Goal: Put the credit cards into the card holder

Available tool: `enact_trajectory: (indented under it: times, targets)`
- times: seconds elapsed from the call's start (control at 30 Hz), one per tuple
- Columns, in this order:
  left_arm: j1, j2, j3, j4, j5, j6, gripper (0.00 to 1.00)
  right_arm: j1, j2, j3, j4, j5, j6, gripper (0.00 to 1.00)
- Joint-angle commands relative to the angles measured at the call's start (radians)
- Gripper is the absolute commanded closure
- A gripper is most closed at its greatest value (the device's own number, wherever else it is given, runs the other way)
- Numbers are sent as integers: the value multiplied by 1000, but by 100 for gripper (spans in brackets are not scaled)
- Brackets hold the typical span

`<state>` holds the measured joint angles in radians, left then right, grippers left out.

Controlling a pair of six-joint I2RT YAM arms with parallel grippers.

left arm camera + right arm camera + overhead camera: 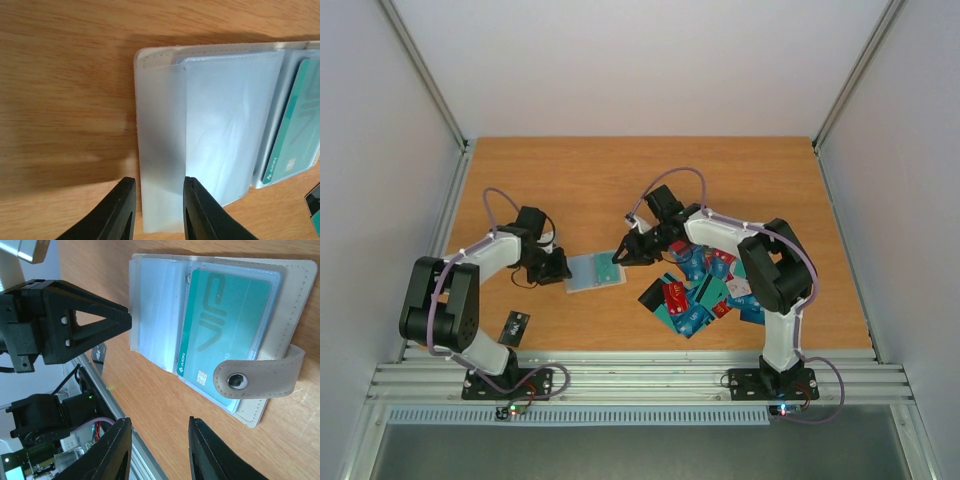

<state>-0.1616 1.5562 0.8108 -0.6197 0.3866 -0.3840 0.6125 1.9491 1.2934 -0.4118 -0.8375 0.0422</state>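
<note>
- The left gripper (159, 183) is seen with its fingers a little way apart, at the left edge of the card holder (592, 272).
- The free edge of the outermost clear sleeve (161, 150) lies between those fingers; whether it is pressed by them cannot be told.
- The right gripper (159, 430) is held spread, with nothing between its fingers. It is poised over bare wood just beside the holder's right edge.
- Everything is borne by an orange-brown wooden table (620, 180) with visible grain.
- The table is enclosed by plain white walls (640, 60) in a metal frame, and ribbed aluminium rails (640, 378) run along the near edge where both arms are bolted.
- The card holder is laid open and flat between the two grippers, left of the table's middle.
- Its cover is cream-beige with stitched edges, and a strap (260, 375) carrying a round metal snap (236, 381) is folded over the right side.
- One teal card (225, 325), printed with large letters, is lodged in a clear sleeve on the right half.
- The remaining credit cards (700, 298) are heaped in a loose overlapping pile to the right of the holder, beside the right arm: teal, blue, red and black.
- A single dark card (515, 327) lies apart near the left arm's base.
</note>
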Motion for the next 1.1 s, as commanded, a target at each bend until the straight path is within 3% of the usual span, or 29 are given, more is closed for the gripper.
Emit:
enact_trajectory:
  times: [0.0,0.47,0.6,0.73,1.07]
  targets:
    - [-16,-26,38,-65,-46,39,71,5,21,28,-21,-2,-26,67]
    - [-62,6,106,-98,-61,50,76,4,28,29,-37,-3,-25,68]
    - [-68,14,110,-111,-89,49,65,4,29,26,-38,-4,-61,68]
    - [-80,33,109,-121,-110,54,63,4,28,21,-38,-4,-62,68]
    - [-125,95,138,-129,-161,50,70,3,21,14,-38,-3,-64,68]
